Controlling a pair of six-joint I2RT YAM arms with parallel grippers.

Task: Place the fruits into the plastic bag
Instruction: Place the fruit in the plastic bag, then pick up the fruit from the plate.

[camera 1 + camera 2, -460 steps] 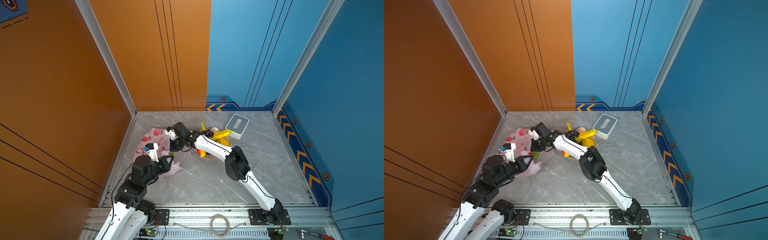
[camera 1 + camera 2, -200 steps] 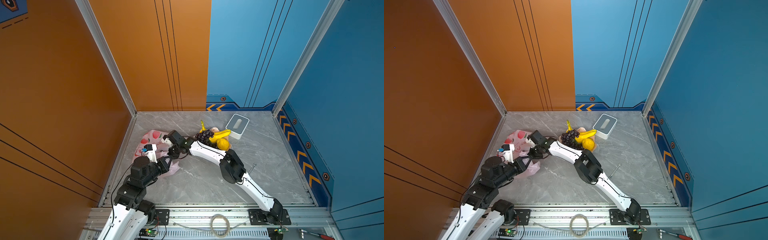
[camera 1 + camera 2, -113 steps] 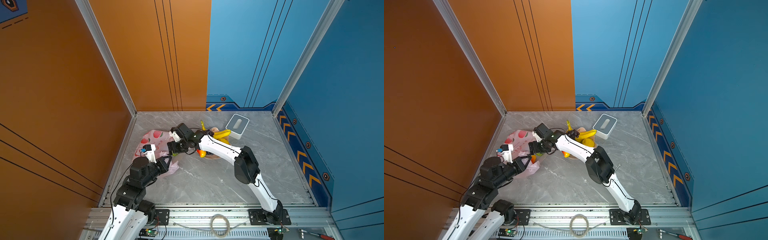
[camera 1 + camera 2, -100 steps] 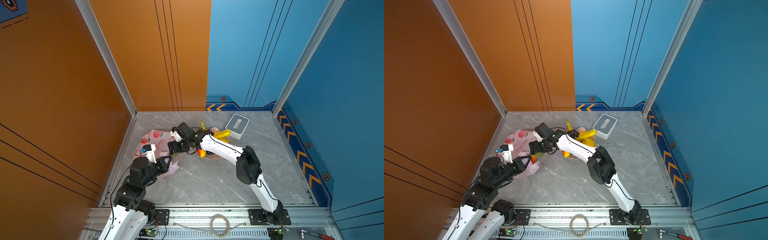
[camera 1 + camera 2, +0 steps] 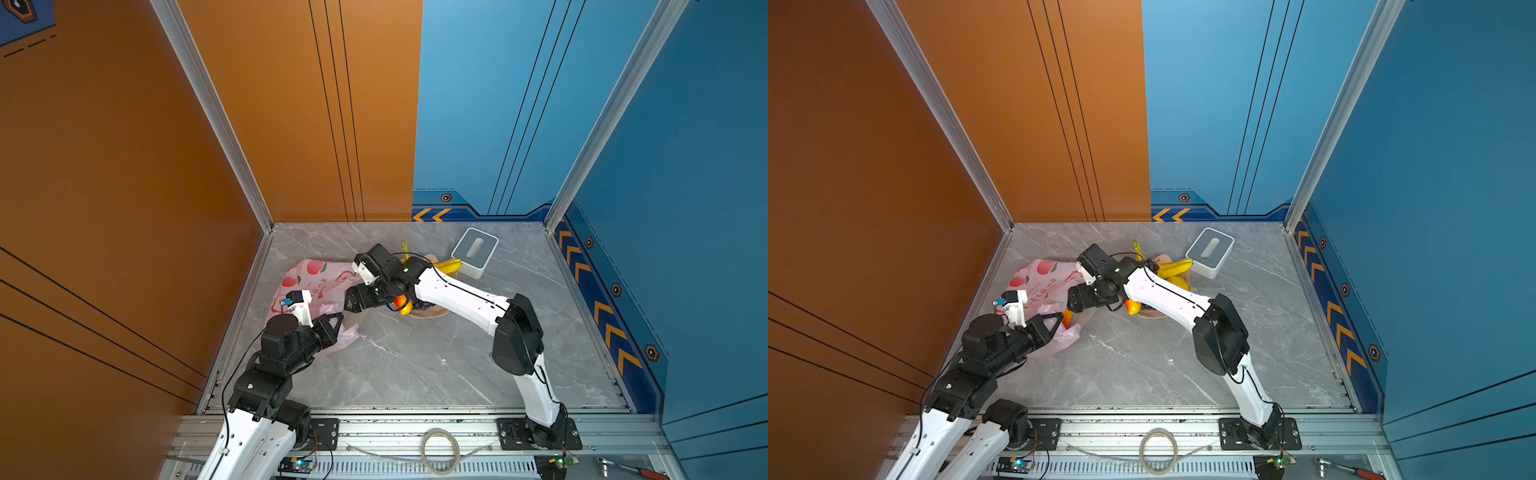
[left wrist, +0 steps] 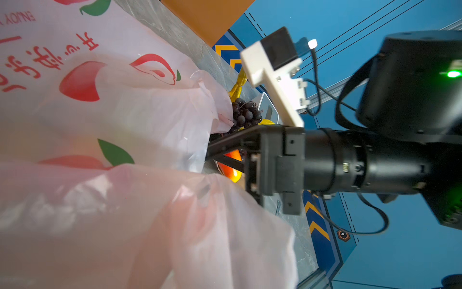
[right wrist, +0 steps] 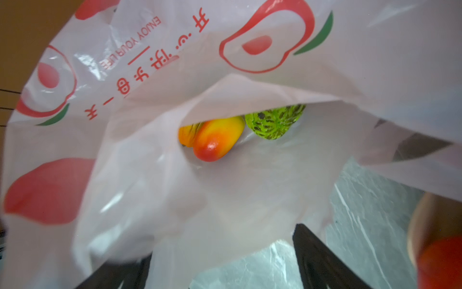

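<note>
3 fruits (image 7: 218, 140) sit in the bag (image 7: 150, 187). Grapes (image 6: 246, 115) and bananas (image 5: 449, 265) wait outside. The left gripper (image 5: 338, 322) pinches the bag, and the right gripper (image 5: 349, 300) gapes wide, empty.

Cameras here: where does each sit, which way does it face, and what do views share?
Top views: high above the front rail, looking down on the grey marble table; left arm and right arm show.
Left wrist: on the left arm, facing past the translucent pale-pink peach-printed plastic bag to the right gripper; its own arm unseen.
Right wrist: on the right arm, facing into the bag at a red-yellow mango; own black fingers show.
Shared: every view shows the bag.
</note>
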